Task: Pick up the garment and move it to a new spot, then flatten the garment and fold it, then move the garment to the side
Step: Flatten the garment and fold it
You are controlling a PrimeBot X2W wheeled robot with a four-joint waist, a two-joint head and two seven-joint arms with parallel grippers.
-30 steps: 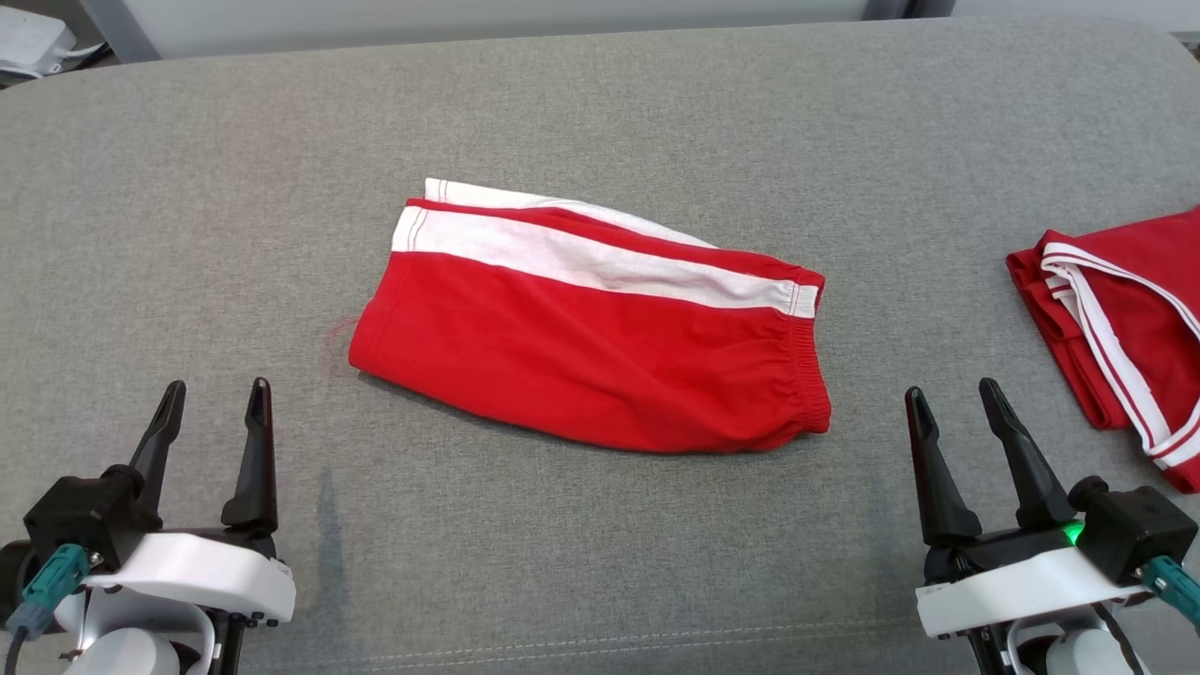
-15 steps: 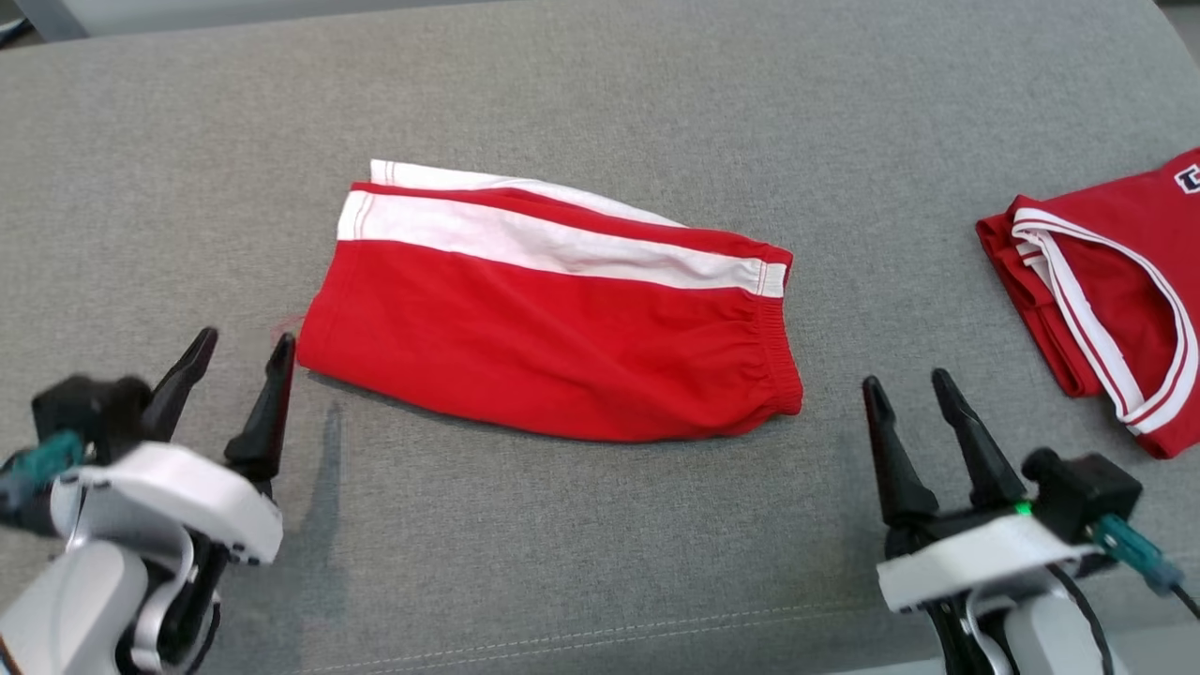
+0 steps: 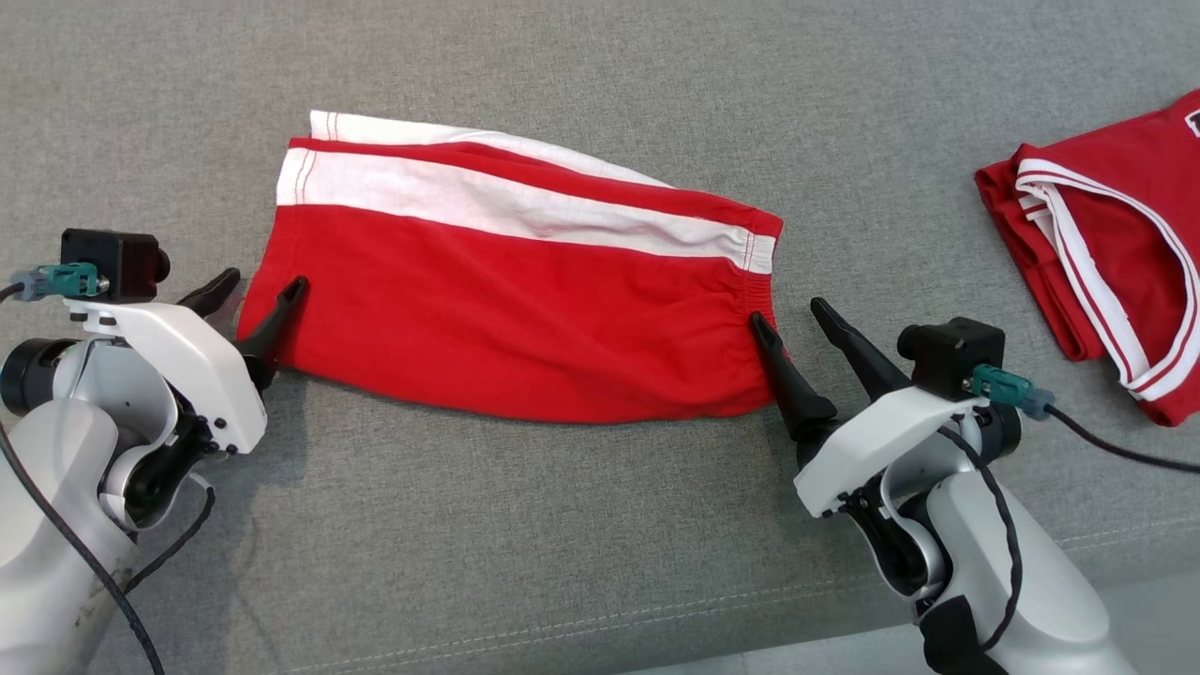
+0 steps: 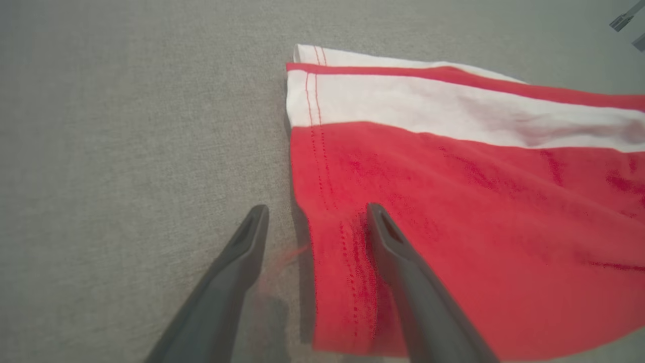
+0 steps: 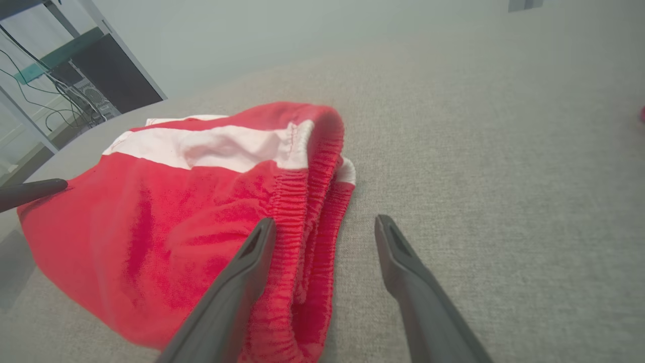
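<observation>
- The garment (image 3: pixel 525 300), red shorts with a white side stripe, lies folded flat on the grey cushion (image 3: pixel 562 544), a little toward 12 o'clock from the middle of the head view; its elastic waistband points to 3 o'clock and its leg hem to 9 o'clock
- The left gripper (image 3: pixel 264 279) sits at the garment's 8 o'clock corner with its fingers spread; one finger is over the red hem and the other over bare cushion; it pinches nothing
- The right gripper (image 3: pixel 786 311) sits at the 4 o'clock corner, also spread; one finger lies over the gathered waistband and the other over bare cushion; no cloth is caught
- Whether any fingertip presses the fabric, I cannot tell
- A second red garment (image 3: pixel 1106 262) with white trim lies well apart at 3 o'clock
</observation>
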